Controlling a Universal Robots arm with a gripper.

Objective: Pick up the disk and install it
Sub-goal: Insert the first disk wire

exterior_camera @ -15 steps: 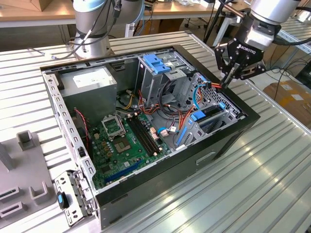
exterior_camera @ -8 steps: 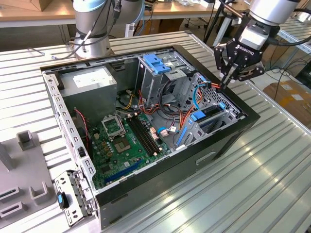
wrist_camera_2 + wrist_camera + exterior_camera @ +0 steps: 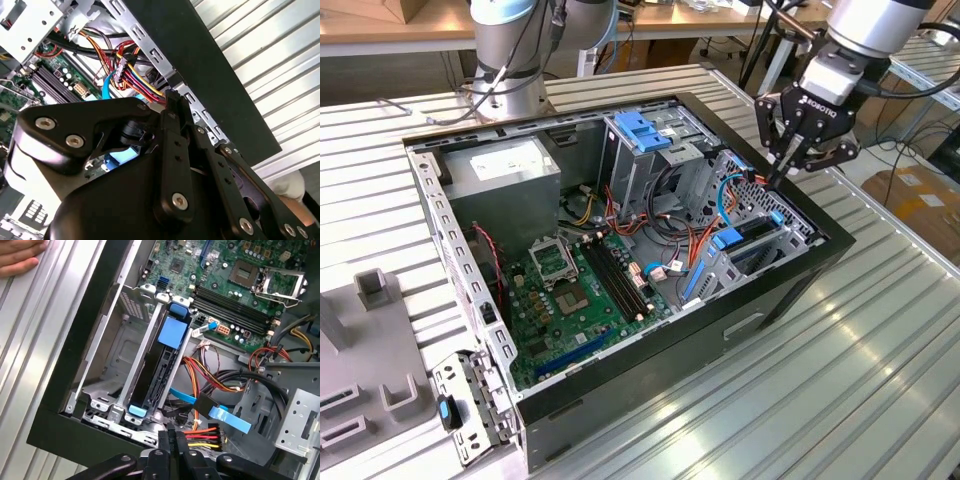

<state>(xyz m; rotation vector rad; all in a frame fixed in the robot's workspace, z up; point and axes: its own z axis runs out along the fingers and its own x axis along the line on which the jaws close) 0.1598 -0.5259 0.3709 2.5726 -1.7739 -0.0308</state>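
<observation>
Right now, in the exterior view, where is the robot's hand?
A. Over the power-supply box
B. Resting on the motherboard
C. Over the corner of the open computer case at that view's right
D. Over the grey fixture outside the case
C: in the exterior view the hand hangs over the corner of the case at that view's right, above the blue-tabbed drive bay and well away from the power-supply box.

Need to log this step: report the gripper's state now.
Gripper: nearly shut, fingers closed on something thin, likely a cable or its connector, poised over the drive bay at the open computer case's edge.
</observation>
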